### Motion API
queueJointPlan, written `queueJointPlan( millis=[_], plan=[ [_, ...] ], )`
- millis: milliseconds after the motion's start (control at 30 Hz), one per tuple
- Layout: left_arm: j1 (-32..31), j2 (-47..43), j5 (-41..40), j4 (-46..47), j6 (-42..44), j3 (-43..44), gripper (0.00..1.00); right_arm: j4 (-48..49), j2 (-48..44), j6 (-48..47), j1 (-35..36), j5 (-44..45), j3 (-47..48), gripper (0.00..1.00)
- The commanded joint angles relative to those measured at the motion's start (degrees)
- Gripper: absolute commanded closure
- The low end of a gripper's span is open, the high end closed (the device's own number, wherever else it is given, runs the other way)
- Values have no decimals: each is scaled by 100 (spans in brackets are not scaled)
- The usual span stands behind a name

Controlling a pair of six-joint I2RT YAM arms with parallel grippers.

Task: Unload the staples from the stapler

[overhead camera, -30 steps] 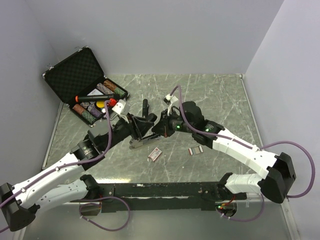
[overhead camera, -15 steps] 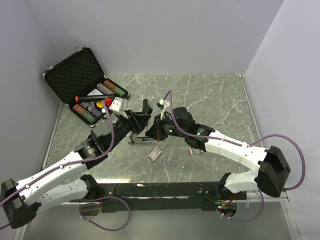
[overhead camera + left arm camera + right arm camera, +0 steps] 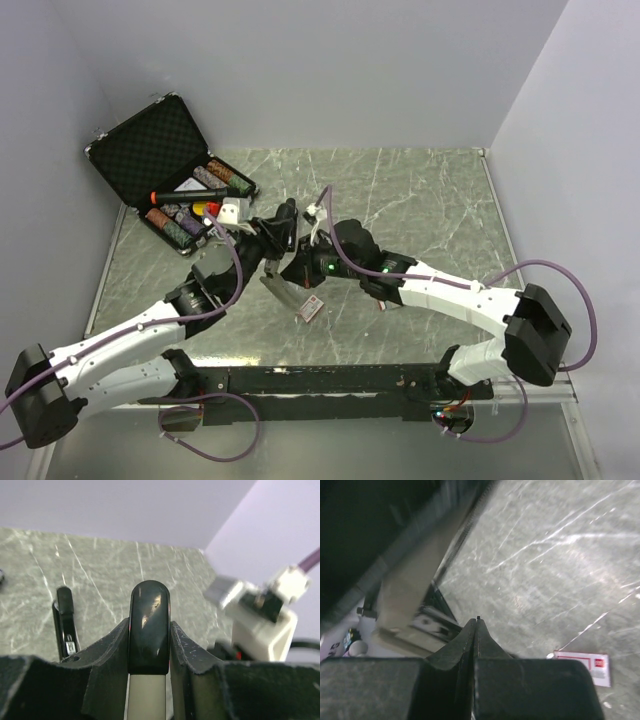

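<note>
Table: green-grey veined stone top, walls on the left, far and right sides.
Far left: open black case, contents inside. Near centre: small white-and-red box, flat. Left wrist view: slim black item lying flat, kind unclear. The stapler is held up over the middle in the left gripper.

So the left gripper is clamped on the stapler, gripping its glossy black end at lower center. A slim black bar lies on the marble counter at left, with a blurry white block at right.
</note>
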Motion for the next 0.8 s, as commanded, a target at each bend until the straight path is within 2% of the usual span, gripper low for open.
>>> queueJointPlan(
  millis=[0, 767],
  plan=[
    [5, 75, -627, 1451, 116, 115, 99, 51, 134, 180, 187, -421, 29, 100],
    [-12, 1174, -724, 2032, 415, 361, 99, 482, 635, 374, 126, -561, -85, 100]
  ],
)
